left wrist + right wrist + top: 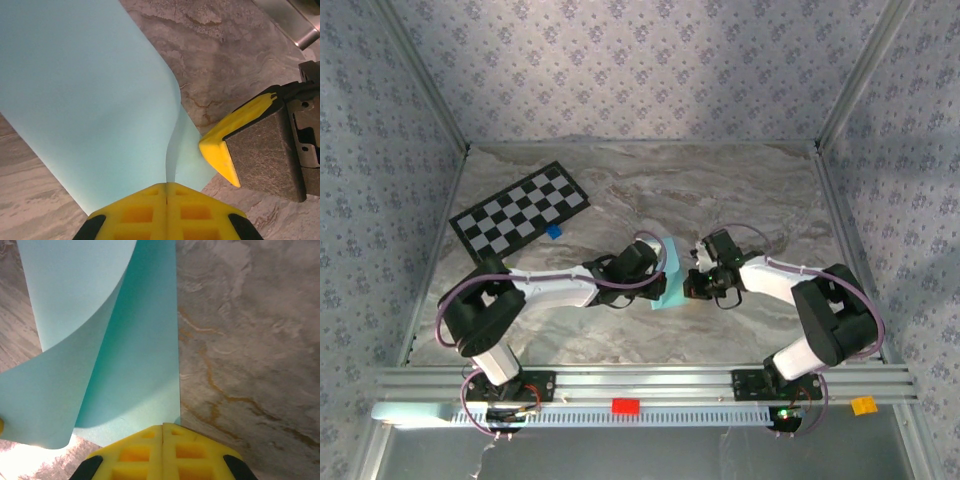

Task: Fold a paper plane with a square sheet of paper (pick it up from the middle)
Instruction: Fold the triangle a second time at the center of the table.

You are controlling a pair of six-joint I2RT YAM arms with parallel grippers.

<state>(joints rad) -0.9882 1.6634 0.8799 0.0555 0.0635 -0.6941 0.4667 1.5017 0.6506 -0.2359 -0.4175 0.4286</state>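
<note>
The square sheet of paper (672, 262) is light sky-blue and hangs curled between my two grippers over the middle of the marble table (740, 190). My left gripper (658, 274) is shut on the sheet (90, 100), a bent fold of it running into the closed yellow jaws (166, 184). My right gripper (691, 282) faces it from the right and is shut on the sheet's near edge (163, 426), the paper (135, 370) rolling over to the left above it. In the left wrist view, one of the right gripper's yellow fingers (217, 152) touches the paper's lower right corner.
A black-and-white checkerboard card (520, 208) lies at the back left, with a tiny dark-blue block (554, 231) by its near corner. On the front rail sit a red block (625, 405) and an orange one (863, 405). Patterned walls enclose the table.
</note>
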